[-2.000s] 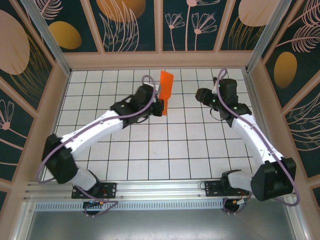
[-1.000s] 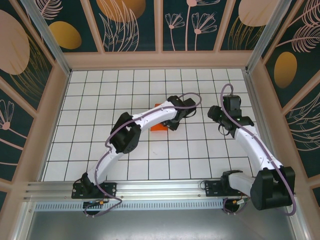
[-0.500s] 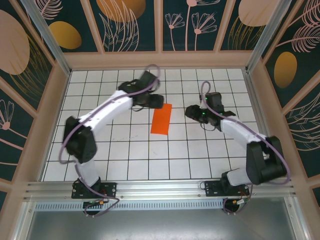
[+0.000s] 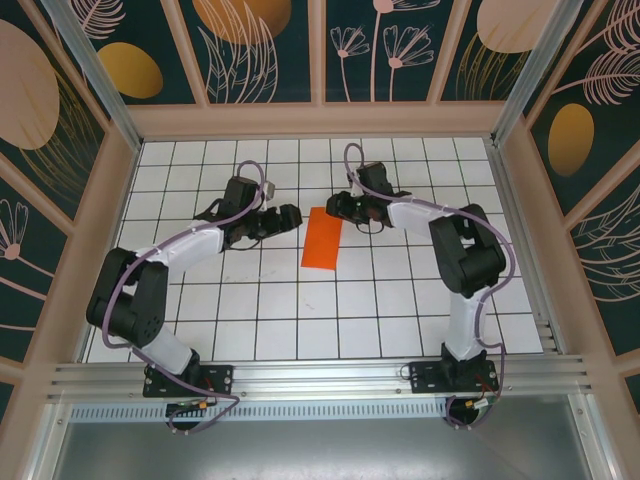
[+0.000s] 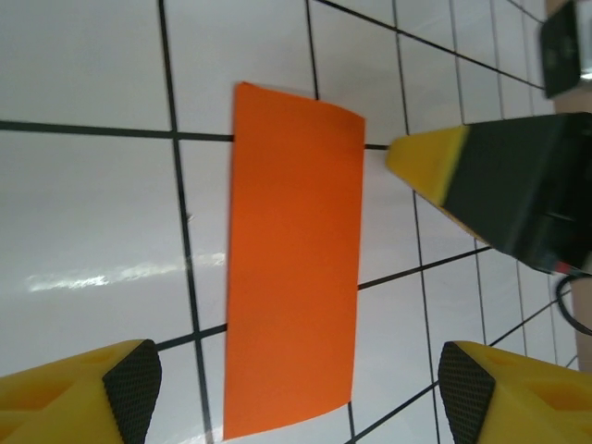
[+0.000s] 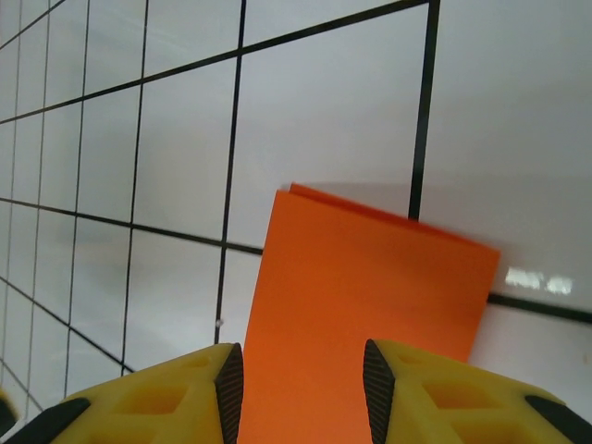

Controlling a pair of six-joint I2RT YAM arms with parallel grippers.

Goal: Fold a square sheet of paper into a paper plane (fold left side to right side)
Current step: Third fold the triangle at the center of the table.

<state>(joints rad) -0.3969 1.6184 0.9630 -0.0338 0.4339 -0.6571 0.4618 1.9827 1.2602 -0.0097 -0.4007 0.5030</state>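
The square sheet of paper (image 4: pixel 322 240) lies flat on the white grid floor as a bright orange rectangle, folded in half, about one tile wide and two long. In the left wrist view the paper (image 5: pixel 294 268) lies ahead, between the lines of my wide-set fingers. My left gripper (image 4: pixel 291 214) (image 5: pixel 298 393) is open, just left of the paper's far end. My right gripper (image 4: pixel 335 206) (image 6: pixel 301 393) hovers over the far end of the paper (image 6: pixel 370 314), jaws partly open with nothing gripped. One right fingertip (image 5: pixel 430 159) sits beside the paper's far right corner.
The white grid floor (image 4: pixel 400 300) is boxed in by wooden-framed patterned walls (image 4: pixel 320 120) at the back and both sides. An aluminium rail (image 4: pixel 320 385) carrying both arm bases runs along the near edge. Open floor lies in front of the paper.
The left arm has let go of the paper, drawn back to its left and opened wider. The paper now lies flat and still. The right gripper has moved left onto its far end.
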